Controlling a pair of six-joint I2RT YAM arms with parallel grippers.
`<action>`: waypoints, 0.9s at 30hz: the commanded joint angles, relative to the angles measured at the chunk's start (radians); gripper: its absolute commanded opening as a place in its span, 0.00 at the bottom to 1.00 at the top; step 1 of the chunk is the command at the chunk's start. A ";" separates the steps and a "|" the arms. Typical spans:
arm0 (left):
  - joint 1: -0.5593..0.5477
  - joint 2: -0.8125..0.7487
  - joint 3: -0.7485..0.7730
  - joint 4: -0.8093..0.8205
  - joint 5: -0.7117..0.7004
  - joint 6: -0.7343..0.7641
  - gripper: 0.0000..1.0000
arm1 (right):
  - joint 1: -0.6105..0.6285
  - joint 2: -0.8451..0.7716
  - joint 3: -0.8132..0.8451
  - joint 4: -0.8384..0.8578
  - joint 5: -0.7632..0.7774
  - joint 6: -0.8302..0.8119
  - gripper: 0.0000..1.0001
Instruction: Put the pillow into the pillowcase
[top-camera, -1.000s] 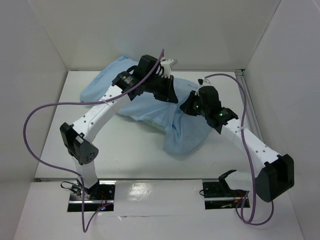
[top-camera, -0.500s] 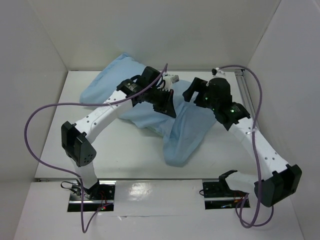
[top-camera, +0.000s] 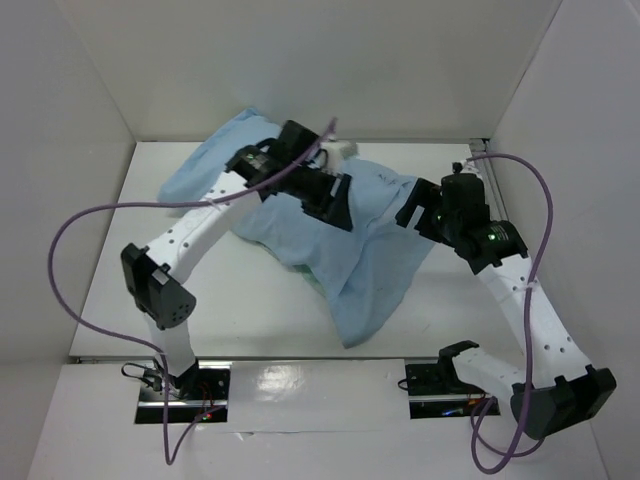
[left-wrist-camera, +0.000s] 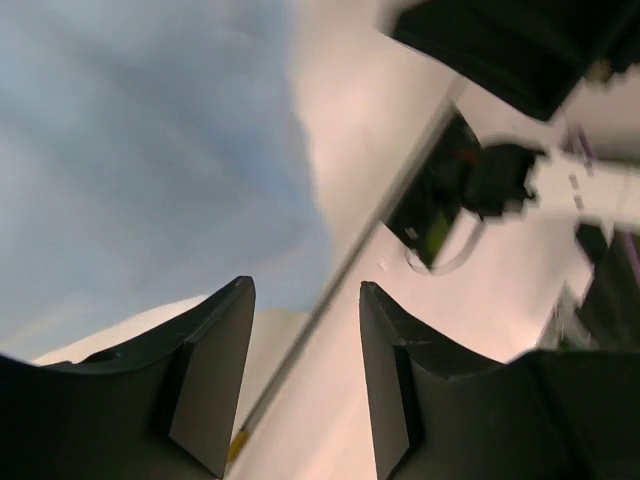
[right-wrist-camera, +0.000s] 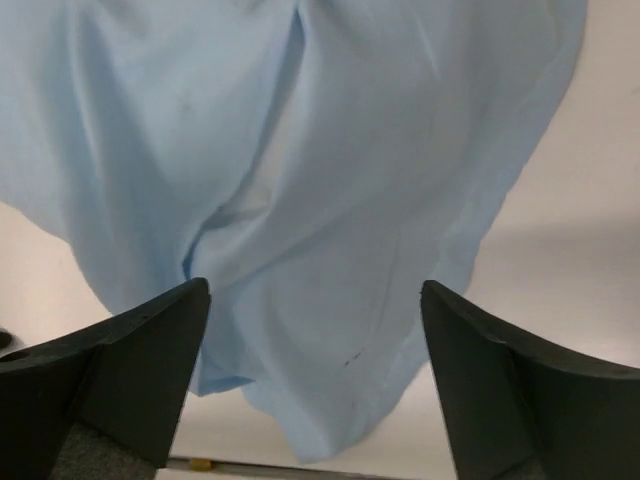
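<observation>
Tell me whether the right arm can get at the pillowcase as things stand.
Probably yes. The right gripper is open, and the pillowcase lies straight ahead of its fingers with nothing between.

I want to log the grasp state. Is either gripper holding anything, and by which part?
Nothing is held. The left gripper and the right gripper are both open and empty; the pillowcase lies free under the right one.
</observation>
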 joint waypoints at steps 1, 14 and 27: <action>0.180 -0.163 -0.092 0.084 -0.067 -0.050 0.59 | -0.002 0.010 -0.034 -0.045 -0.044 0.004 0.90; 0.687 -0.374 -0.547 0.273 -0.105 -0.264 0.63 | 0.426 0.188 -0.143 0.125 -0.095 0.025 0.98; 0.803 -0.449 -0.678 0.259 -0.308 -0.284 0.81 | -0.082 0.331 -0.004 0.121 0.080 -0.122 0.91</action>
